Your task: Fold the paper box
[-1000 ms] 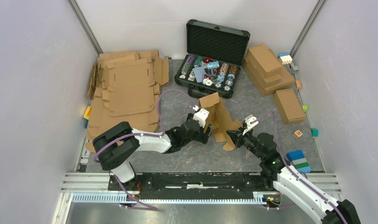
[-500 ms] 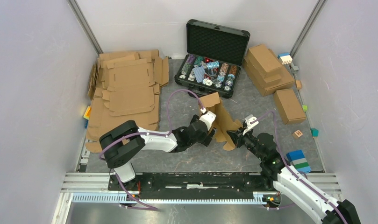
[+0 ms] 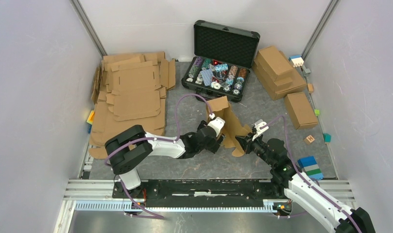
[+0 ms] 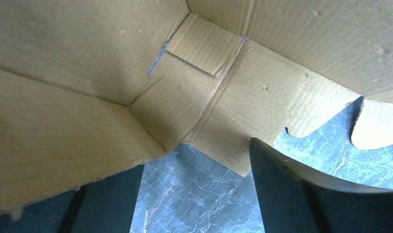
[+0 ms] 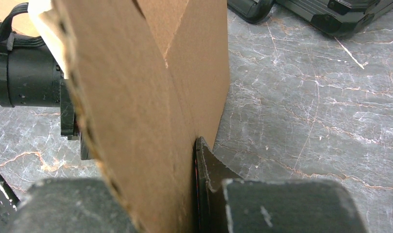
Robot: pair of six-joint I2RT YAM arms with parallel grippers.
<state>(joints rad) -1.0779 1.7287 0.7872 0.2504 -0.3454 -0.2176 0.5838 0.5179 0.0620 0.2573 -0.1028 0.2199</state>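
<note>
Mid-fold stage, read from left to right. At far left lies a stack of flat cardboard sheets [image 3: 133,94], die-cut, unprinted and matte brown. The left gripper [image 3: 221,140] reaches in low from the left, its dark fingers [image 4: 281,189] spread apart with nothing between them; past them the left wrist view shows an inner corner of creased panels, a small square tab and a scalloped cut edge. Behind stands a black case [image 3: 227,46], lid up and foam-lined, holding small round chips. The paper box [image 3: 228,119] stands near the middle of the grey, marble-patterned table [image 3: 194,165], between the two grippers; it is only partly formed, with several panels raised upright and loose flaps splayed at its foot. Its corrugated edge shows fluting and a rough, fibrous cut. The right gripper [image 3: 244,142] is clamped on the lower right edge of the box, pinching a single thin wall. Further right sit finished boxes [image 3: 277,68], shallow, rectangular and lidded. Judged step: setting up the side walls at one corner. The next move probably calls for the left gripper to catch or press the tab along its crease while the right one braces the sheet; stiff board may spring back.
</note>
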